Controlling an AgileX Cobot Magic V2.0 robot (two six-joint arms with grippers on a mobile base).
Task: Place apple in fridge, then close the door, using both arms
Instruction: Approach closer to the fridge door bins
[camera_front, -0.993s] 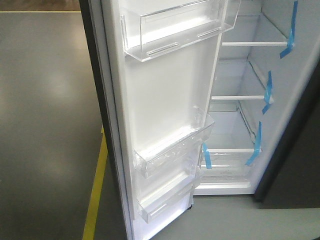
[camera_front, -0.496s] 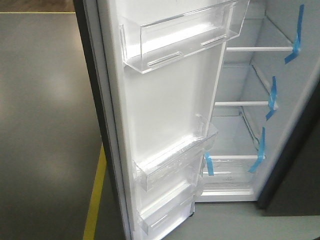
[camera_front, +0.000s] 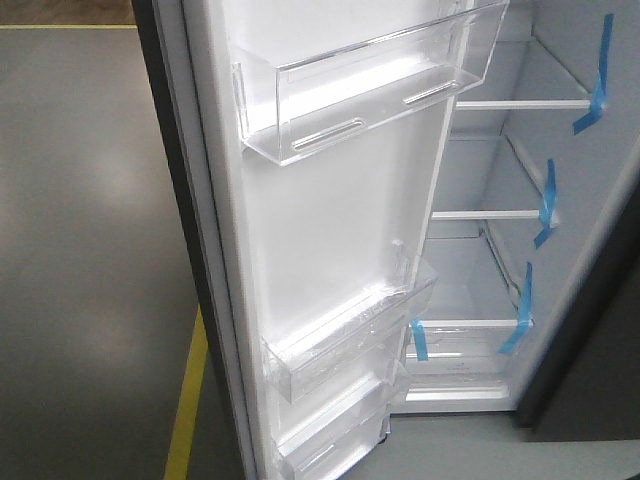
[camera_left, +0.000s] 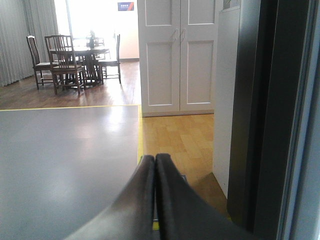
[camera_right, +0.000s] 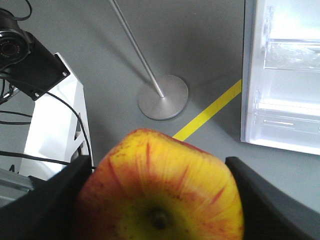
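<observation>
Your right gripper (camera_right: 159, 167) was clamped on the apple (camera_right: 160, 195), with one black finger on each side. The apple filled the bottom of the right wrist view. It was round and smooth, yellow around its stem dimple, with red streaks running out. Behind it lay the flat grey floor (camera_right: 200, 40), a round metal stand base (camera_right: 162, 97) with a thin pole, and a yellow line (camera_right: 207, 111).

Your left gripper (camera_left: 155, 161) sat at the bottom middle of the left wrist view. Its two dark, curved fingers were pressed together and held nothing.

In the front view the door (camera_front: 330, 230) stood open in the middle. Its inside was white and smooth, with shiny clear plastic bins (camera_front: 370, 90). Farther right, the fridge (camera_front: 480, 165) showed white walls, thin glass shelves (camera_front: 500, 215) and strips of blue tape (camera_front: 545, 205).

The top bin sat lower in the picture than a second before. Less of the yellow line showed at the lower left.
</observation>
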